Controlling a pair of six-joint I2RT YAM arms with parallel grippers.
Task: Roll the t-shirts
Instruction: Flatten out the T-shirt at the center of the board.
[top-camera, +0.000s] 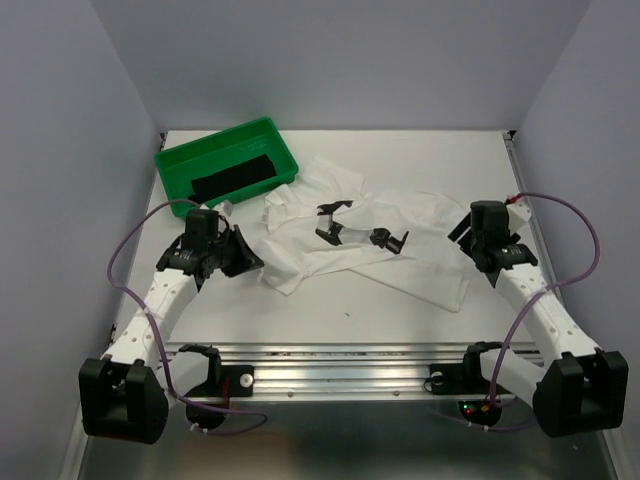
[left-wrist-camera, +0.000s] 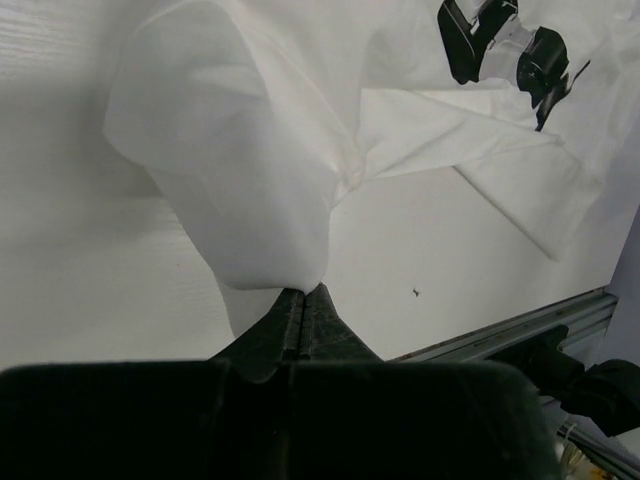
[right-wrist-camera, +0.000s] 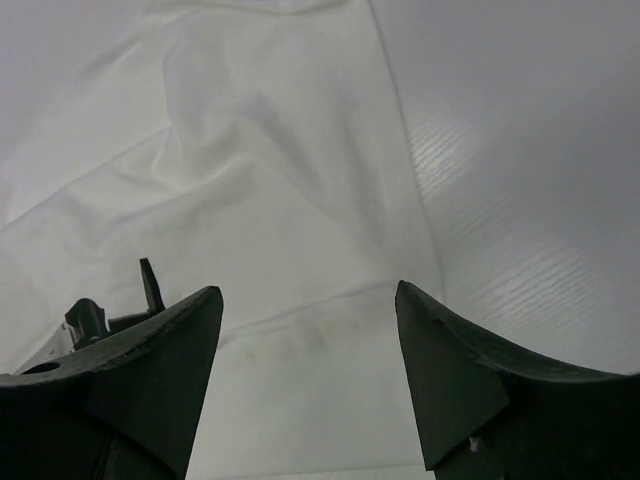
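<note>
My left claw (left-wrist-camera: 303, 300) pinches shut on a fold of the white t-shirt (top-camera: 420, 240), which lies crumpled beside the green tray (top-camera: 215, 137) holding the black t-shirt (top-camera: 235, 178), and my right claw (right-wrist-camera: 305, 330) gapes empty over the end farthest from that tray, so I should spread it flat before rolling.

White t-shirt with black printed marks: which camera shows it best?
Top external: the white fabric t-shirt is wholly in frame, print included. Left wrist shows a fold pinched by the shut left gripper plus some print; right wrist shows plain cloth and a bit of print beyond the open right gripper.
</note>
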